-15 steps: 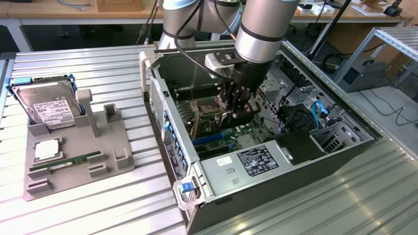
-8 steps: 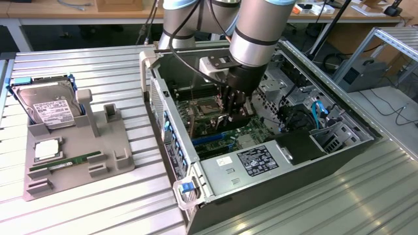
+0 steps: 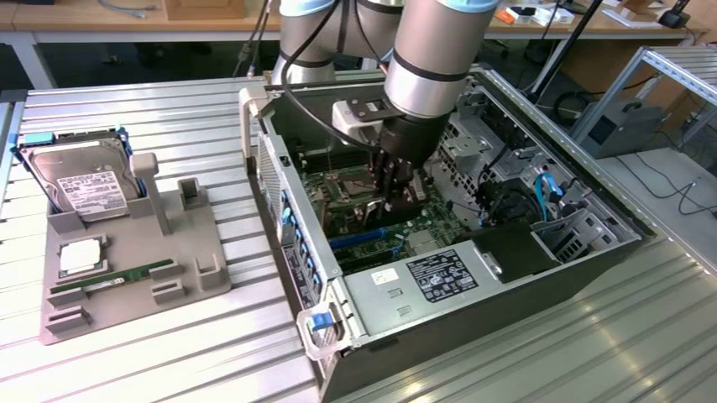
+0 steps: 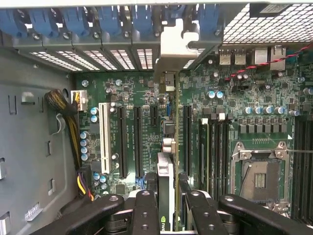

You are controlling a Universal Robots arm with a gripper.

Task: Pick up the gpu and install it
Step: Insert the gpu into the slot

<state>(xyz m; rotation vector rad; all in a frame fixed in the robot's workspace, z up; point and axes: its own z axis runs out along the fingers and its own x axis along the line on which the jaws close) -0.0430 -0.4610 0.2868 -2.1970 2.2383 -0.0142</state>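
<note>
- Looking down from the exterior view, I see my arm reaching into the open computer case (image 3: 294, 277) in the middle of the frame.
- My gripper (image 3: 395, 195) is deep inside the case, just above the green motherboard (image 3: 431, 220).
- In the wrist view, my gripper (image 4: 168, 205) sits at the bottom middle of the frame, and its black fingers (image 4: 144, 210) press on both sides of the gpu (image 4: 166, 193).
- So the gripper is closed on the gpu and holds it standing on its edge.
- The card's silvery bracket (image 4: 178, 46) shows in the upper middle of the wrist view, close to the back wall of the case with its blue clips (image 4: 78, 22).
- The gpu runs in line with the long black slots (image 4: 138, 142) on the board. I cannot tell if it is touching a slot yet.
- An empty processor socket (image 4: 259, 178) sits at the lower right of the wrist view.
- A bunch of yellow and black wires (image 4: 73, 132) hangs at the left of the wrist view.
- In the exterior view, a grey tray (image 3: 134, 260) lies on the metal table (image 3: 583, 336) at the left of the frame.
- A silver hard drive (image 3: 84, 185) stands at the back of the tray, and a thin green memory stick (image 3: 112, 277) lies near the front.
</note>
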